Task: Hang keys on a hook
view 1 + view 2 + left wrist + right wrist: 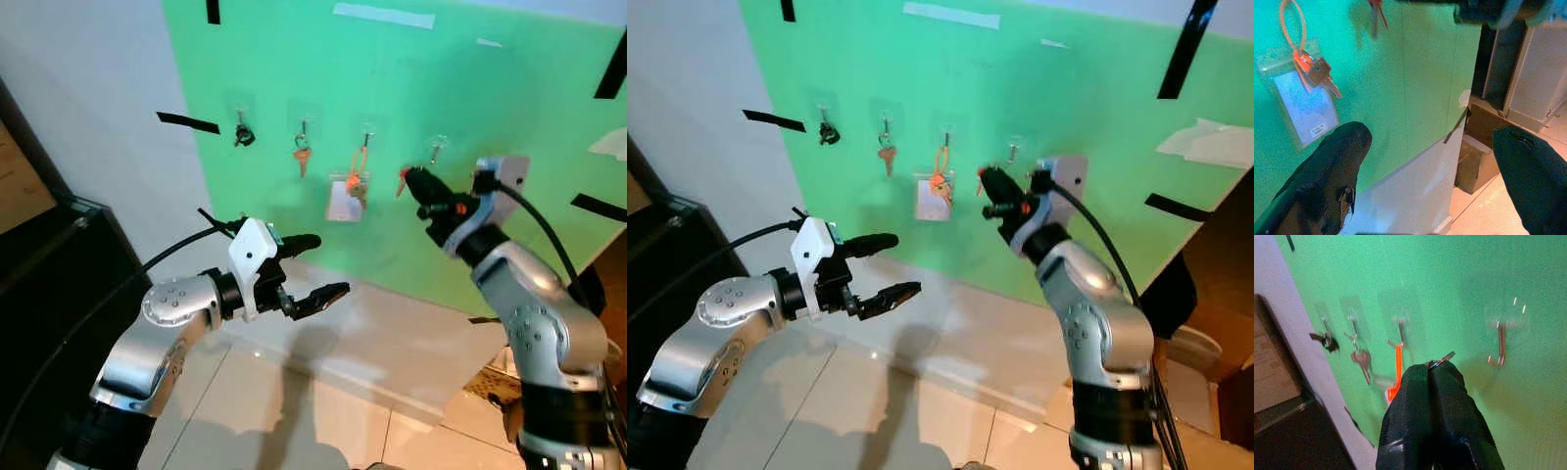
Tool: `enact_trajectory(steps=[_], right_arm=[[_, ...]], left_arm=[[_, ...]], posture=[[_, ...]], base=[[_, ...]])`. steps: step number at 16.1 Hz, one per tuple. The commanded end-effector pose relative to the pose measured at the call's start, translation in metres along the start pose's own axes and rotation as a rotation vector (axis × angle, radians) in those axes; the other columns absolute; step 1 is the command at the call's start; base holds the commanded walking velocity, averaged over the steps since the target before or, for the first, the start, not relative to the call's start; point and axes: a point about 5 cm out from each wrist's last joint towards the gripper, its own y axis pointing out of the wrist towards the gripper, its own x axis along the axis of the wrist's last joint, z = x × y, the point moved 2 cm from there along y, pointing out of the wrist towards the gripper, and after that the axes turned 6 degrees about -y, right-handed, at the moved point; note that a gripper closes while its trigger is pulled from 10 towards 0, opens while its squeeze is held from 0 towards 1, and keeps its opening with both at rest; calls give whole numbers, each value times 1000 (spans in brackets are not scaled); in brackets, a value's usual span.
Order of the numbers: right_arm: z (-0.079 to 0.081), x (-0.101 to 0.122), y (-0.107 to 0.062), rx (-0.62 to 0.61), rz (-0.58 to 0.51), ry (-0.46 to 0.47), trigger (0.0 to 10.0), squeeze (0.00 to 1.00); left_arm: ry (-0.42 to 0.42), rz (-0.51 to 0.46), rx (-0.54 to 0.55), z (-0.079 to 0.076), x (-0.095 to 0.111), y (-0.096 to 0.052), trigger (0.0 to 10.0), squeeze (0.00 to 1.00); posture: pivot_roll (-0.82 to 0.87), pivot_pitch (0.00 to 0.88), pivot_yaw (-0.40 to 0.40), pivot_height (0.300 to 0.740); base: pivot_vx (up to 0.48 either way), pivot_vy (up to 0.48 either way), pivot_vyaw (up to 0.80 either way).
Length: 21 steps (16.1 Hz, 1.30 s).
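A green board [411, 88] on the wall carries a row of clear hooks. A black key [243, 135], a copper-brown key [302, 154] and an orange loop with keys and a card [349, 191] each hang on one. The rightmost hook [437, 149] is bare. My right gripper [413, 182] is raised just below and left of that bare hook [1500, 345], shut on a small key with a red head [403, 177]; its ring [1442, 360] pokes out between the fingertips. My left gripper [315, 266] hovers open and holds nothing, lower down and left of the card [1305, 105].
A dark cabinet [44, 274] stands against the wall on the left. Black tape strips [186, 121] mark the wall and board. Below the board run a white wall band [392, 343] and tiled floor [284, 411]. Cardboard boxes [1476, 164] sit low on the right.
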Motion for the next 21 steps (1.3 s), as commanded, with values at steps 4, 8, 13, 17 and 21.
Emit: enact_trajectory(steps=[4, 8, 13, 17, 21], right_arm=[[-13, 6, 4, -61, -28, -4, 10000, 0], [-26, -9, 4, -143, 48, 41, 10000, 0], [-40, -18, -3, -235, 79, 118, 10000, 0], [-45, -25, -6, -275, 99, 201, 10000, 0], [-49, -25, -7, -286, 69, 373, 10000, 0]], left_arm=[[0, 18, 5, 1, -8, -3, 10000, 0], [-2, 20, 0, 2, -11, -2, 10000, 0], [-1, 22, -7, 2, -12, -2, 10000, 0], [1, 23, -14, 1, -10, -1, 10000, 0], [4, 25, -15, 1, -8, -2, 10000, 0]], posture=[[-84, 0, -12, 740], [-82, 0, -12, 740], [-87, 0, -7, 740], [-89, 0, -3, 740], [-86, 0, -2, 740]], base=[[0, 0, 0], [0, 0, 0], [0, 0, 0], [0, 0, 0], [0, 0, 0]])
